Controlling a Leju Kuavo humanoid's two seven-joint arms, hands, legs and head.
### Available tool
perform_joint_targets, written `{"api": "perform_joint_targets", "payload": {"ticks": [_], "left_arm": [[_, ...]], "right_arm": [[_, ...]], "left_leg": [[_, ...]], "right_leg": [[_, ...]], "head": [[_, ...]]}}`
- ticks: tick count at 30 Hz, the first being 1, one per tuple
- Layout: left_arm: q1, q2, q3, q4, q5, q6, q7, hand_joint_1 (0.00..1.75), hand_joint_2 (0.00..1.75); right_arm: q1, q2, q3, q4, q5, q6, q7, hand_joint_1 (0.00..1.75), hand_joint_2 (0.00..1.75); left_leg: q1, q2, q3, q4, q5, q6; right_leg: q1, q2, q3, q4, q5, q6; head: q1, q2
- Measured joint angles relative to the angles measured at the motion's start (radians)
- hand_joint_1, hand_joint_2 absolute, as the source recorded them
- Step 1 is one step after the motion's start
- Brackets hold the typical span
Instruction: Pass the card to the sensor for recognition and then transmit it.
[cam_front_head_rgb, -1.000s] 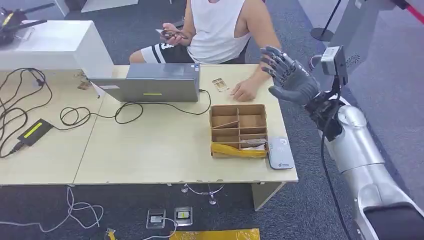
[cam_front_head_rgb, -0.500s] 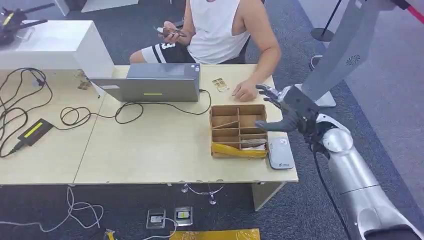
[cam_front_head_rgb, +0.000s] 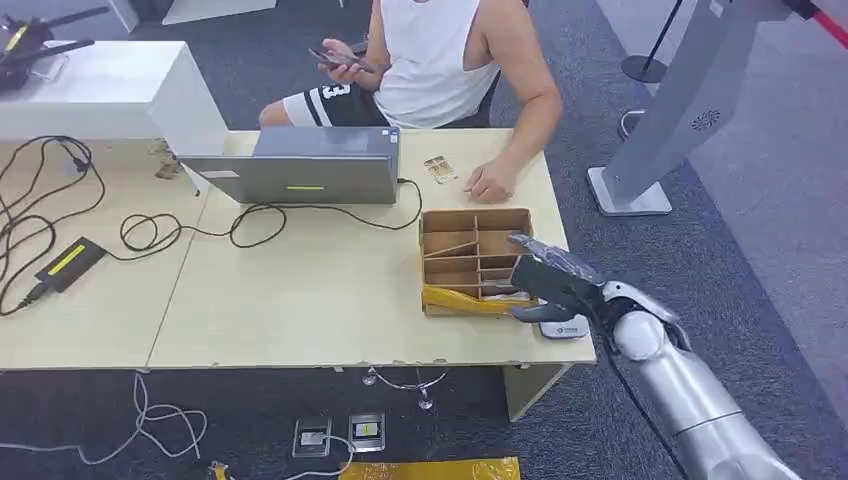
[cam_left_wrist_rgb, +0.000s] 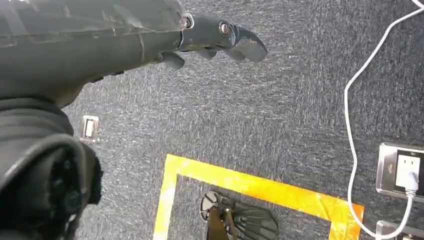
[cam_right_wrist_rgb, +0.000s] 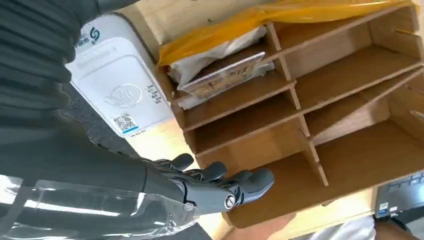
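A wooden divider box (cam_front_head_rgb: 475, 215) stands near the table's right edge, with yellow tape along its near side. A card (cam_front_head_rgb: 505, 287) leans on edge in its nearest compartment, and appears close up in the right wrist view (cam_right_wrist_rgb: 225, 75). The white sensor (cam_right_wrist_rgb: 120, 95) lies on the table right of the box (cam_right_wrist_rgb: 350, 75). In the head view the sensor (cam_front_head_rgb: 568, 327) is partly covered by my right hand (cam_front_head_rgb: 550, 280). That hand hovers low over the box's right side, fingers stretched out (cam_right_wrist_rgb: 220, 187), holding nothing. My left hand (cam_left_wrist_rgb: 215, 37) hangs over the carpet, fingers extended and empty.
A person (cam_front_head_rgb: 440, 60) sits at the far side holding a phone, one hand (cam_front_head_rgb: 490, 182) resting on the table beside small cards (cam_front_head_rgb: 438, 168). A laptop (cam_front_head_rgb: 310, 165), cables (cam_front_head_rgb: 150, 230) and a black device (cam_front_head_rgb: 68, 262) occupy the left. A grey stand (cam_front_head_rgb: 640, 190) is on the floor at right.
My right hand has come down from head height beside the table to just above the box's right side and the sensor. The person has shifted the phone slightly.
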Motion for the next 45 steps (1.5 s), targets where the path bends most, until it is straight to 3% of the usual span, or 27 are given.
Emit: {"api": "perform_joint_targets", "payload": {"ticks": [11,18,23,40,45], "left_arm": [[0.000,0.003,0.000,0.001,-0.013,-0.003,0.000,0.00,0.00],[-0.001,0.002,0.000,0.002,-0.026,0.002,0.000,0.00,0.00],[-0.007,0.002,0.000,0.002,-0.034,0.003,0.000,0.00,0.00],[-0.013,0.003,0.000,0.002,-0.036,-0.003,0.002,0.00,0.00],[-0.014,0.006,0.000,0.002,-0.042,-0.003,0.008,0.00,0.00]], "right_arm": [[0.035,-0.013,-0.003,-0.041,0.032,-0.026,0.009,0.00,1.75],[0.043,-0.010,-0.019,-0.071,0.190,-0.211,-0.038,0.00,1.75],[0.054,0.000,-0.017,-0.081,0.265,-0.286,-0.054,0.00,1.75],[0.090,0.032,-0.014,-0.081,0.302,-0.280,-0.075,0.00,1.75],[0.105,0.034,-0.008,-0.085,0.369,-0.338,-0.081,0.00,1.75]], "left_leg": [[0.000,0.000,0.000,0.000,0.000,0.000],[0.000,0.000,0.000,0.000,0.000,0.000],[0.000,0.000,0.000,0.000,0.000,0.000],[0.000,0.000,0.000,0.000,0.000,0.000],[0.000,0.000,0.000,0.000,0.000,0.000]], "right_leg": [[0.000,0.000,0.000,0.000,0.000,0.000],[0.000,0.000,0.000,0.000,0.000,0.000],[0.000,0.000,0.000,0.000,0.000,0.000],[0.000,0.000,0.000,0.000,0.000,0.000],[0.000,0.000,0.000,0.000,0.000,0.000]], "head": [[0.000,0.000],[0.000,0.000],[0.000,0.000],[0.000,0.000],[0.000,0.000]]}}
